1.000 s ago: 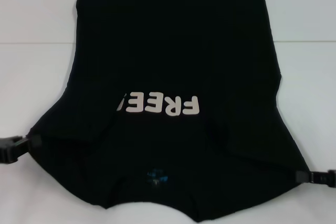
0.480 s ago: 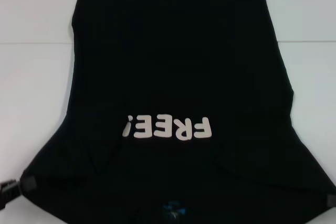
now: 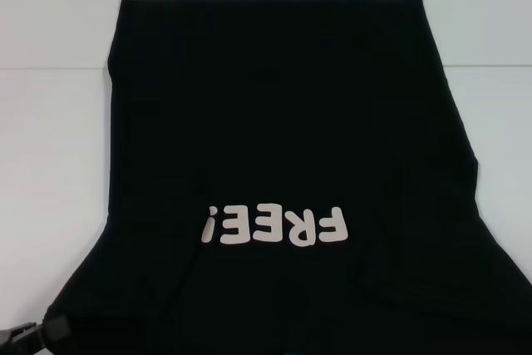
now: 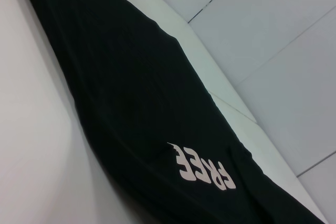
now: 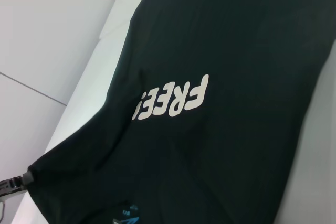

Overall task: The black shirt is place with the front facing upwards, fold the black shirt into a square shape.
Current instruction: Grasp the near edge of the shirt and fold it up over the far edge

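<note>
— How far along was the fold?

— Hardly begun. The bench (image 3: 50, 164) carried the black shirt (image 3: 283, 122) across its middle, front up, hem toward the far edge, collar end toward my near edge. It was spread full width; no fold showed.

— And the lettering?

— "FREE" (image 3: 278, 226) sat on the chest, uncovered.

— Your pincers?

— My left pincer (image 3: 37, 337) was clamped on the shirt's near-left corner. My right one was out of view.
</note>
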Tool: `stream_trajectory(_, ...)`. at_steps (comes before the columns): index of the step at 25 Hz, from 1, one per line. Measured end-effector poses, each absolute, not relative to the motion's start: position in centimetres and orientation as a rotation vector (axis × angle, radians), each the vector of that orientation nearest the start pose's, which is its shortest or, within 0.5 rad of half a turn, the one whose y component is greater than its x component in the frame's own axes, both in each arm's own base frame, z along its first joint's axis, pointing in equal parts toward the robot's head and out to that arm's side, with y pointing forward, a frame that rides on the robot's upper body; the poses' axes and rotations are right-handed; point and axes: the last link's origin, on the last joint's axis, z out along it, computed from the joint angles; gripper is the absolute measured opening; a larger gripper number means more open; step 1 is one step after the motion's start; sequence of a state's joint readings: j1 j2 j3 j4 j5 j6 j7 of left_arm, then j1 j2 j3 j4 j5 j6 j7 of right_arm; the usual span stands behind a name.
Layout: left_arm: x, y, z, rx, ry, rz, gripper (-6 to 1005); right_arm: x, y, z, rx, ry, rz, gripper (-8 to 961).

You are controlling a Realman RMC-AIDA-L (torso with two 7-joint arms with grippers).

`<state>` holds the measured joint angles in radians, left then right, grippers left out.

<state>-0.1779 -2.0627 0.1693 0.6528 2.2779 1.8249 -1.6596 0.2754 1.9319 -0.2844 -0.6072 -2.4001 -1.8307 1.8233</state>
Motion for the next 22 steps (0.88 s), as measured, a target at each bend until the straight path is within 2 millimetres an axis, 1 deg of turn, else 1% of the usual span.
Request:
stream_trajectory(2,-37.5,18.4,4.1,-2.210,-1.546,-0.894,48,38.1,20.6,7.0,-2.337,1.726,0.649,48)
stream_trajectory(4,-37.3,19.1,4.2,-2.219,-1.538,-0.900,48,37.9,21.4,7.6,-2.322,1.699,0.680,48)
stream_trajectory(7,-36.5,21.2,4.2,-2.240,-1.514,-0.918,48,37.2,23.5,8.2,-2.318,1.635,0.712,47)
stream_trajectory(9,-36.0,23.0,4.3,-2.246,-1.502,-0.924,48,36.5,25.1,8.5,-2.327,1.593,0.720,47)
stream_trajectory(12,-34.9,26.9,4.2,-2.228,-1.492,-0.912,48,35.3,28.1,8.9,-2.327,1.535,0.709,48)
stream_trajectory(13,-34.6,28.0,4.2,-2.217,-1.492,-0.905,48,34.7,29.6,9.0,-2.327,1.508,0.704,48)
stream_trajectory(14,-34.2,29.5,4.3,-2.199,-1.488,-0.896,48,33.7,31.4,9.1,-2.327,1.473,0.699,48)
stream_trajectory(15,-33.7,31.0,4.4,-2.189,-1.478,-0.892,48,33.7,31.4,9.1,-2.327,1.473,0.699,49)
stream_trajectory(18,-31.8,35.1,4.8,-2.156,-1.438,-0.895,48,32.1,34.8,9.4,-2.305,1.418,0.682,49)
stream_trajectory(22,-29.6,39.7,5.1,-2.076,-1.379,-0.905,48,30.0,39.4,9.4,-2.233,1.358,0.651,48)
